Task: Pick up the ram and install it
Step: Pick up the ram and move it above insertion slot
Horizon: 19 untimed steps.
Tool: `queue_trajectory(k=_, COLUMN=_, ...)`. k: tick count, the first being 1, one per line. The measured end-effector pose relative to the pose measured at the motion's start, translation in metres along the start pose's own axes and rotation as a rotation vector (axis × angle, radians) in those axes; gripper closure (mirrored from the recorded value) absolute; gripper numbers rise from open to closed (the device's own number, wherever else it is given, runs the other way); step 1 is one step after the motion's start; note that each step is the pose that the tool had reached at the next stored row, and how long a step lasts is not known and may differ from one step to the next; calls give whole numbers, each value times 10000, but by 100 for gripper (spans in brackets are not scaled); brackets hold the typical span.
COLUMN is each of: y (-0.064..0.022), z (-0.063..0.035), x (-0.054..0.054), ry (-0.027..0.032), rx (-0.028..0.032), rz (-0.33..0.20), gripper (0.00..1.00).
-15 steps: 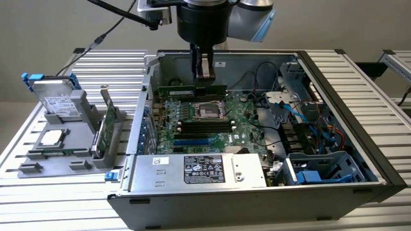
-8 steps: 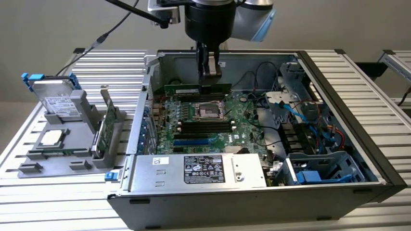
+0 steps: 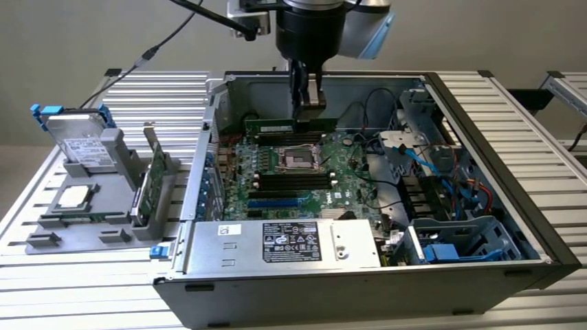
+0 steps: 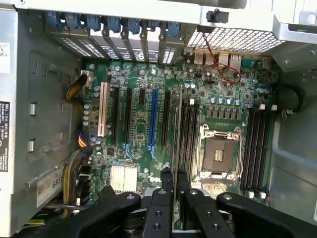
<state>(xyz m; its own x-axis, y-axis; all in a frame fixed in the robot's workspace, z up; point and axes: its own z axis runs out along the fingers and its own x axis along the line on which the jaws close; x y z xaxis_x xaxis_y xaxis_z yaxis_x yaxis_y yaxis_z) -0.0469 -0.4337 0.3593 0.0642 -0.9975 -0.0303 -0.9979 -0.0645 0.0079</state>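
Note:
My gripper point(image 3: 307, 104) hangs inside the open computer case, shut on the ram point(image 3: 282, 127). The ram is a thin dark green stick held level well above the motherboard, on the near side of the CPU socket point(image 3: 298, 157). In the wrist view the ram point(image 4: 177, 129) shows edge-on as a thin line running out from between the black fingertips point(image 4: 166, 177). It lies over the black memory slots point(image 4: 189, 134) beside the CPU socket point(image 4: 218, 154). A second bank of black slots point(image 4: 255, 144) sits on the socket's other side.
A grey holder point(image 3: 92, 227) on the exterior view's left carries a silver hard drive point(image 3: 87, 148) and a green card with a metal bracket point(image 3: 151, 182). The power supply point(image 3: 284, 242) fills the case's near side. A drive cage with blue cables point(image 3: 440, 206) stands at the right.

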Motion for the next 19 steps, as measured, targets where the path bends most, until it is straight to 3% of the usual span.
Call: queue_trajectory(k=19, y=-79, z=258, x=-275, ry=-3, rx=9, rz=293, gripper=85)
